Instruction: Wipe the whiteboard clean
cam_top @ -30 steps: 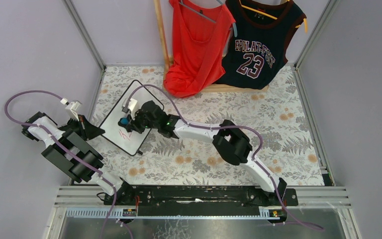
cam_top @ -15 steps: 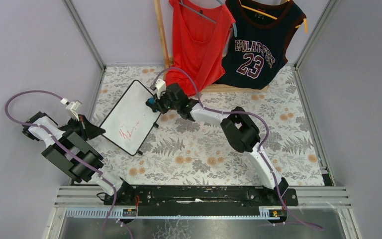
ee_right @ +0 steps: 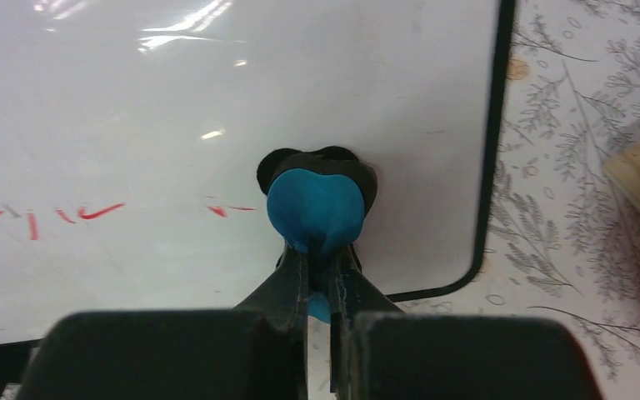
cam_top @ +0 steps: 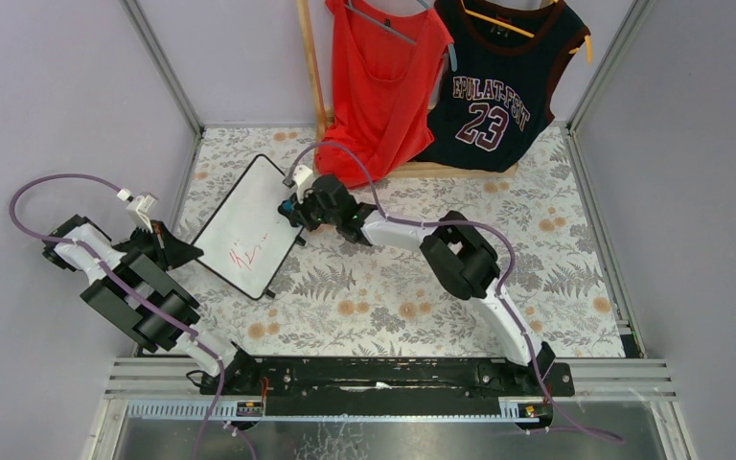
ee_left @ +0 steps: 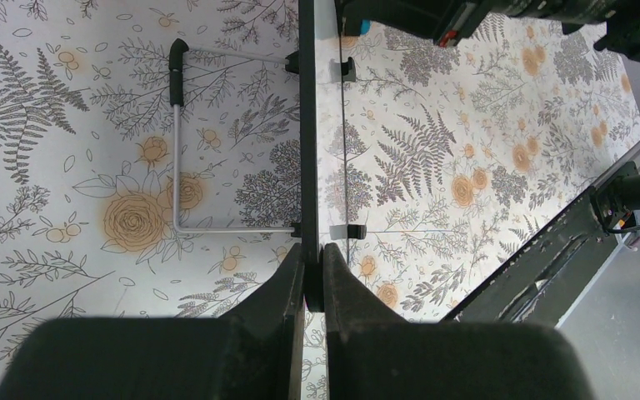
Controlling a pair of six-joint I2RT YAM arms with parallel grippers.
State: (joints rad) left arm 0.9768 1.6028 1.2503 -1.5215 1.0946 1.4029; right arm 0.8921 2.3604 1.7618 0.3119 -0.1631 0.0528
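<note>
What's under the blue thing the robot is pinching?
A black pad peeks out beneath the blue eraser, with the whiteboard below. The spot right under it is covered, so any writing there can't be seen.

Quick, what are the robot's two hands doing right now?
The left gripper is closed, holding the whiteboard by its edge.
The right gripper is closed, holding the blue eraser.

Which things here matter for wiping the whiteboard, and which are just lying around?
For the job: whiteboard, red marks, blue eraser in right end effector, left end effector clamping board edge.
Lying about: red top, black jersey, wooden rack.
</note>
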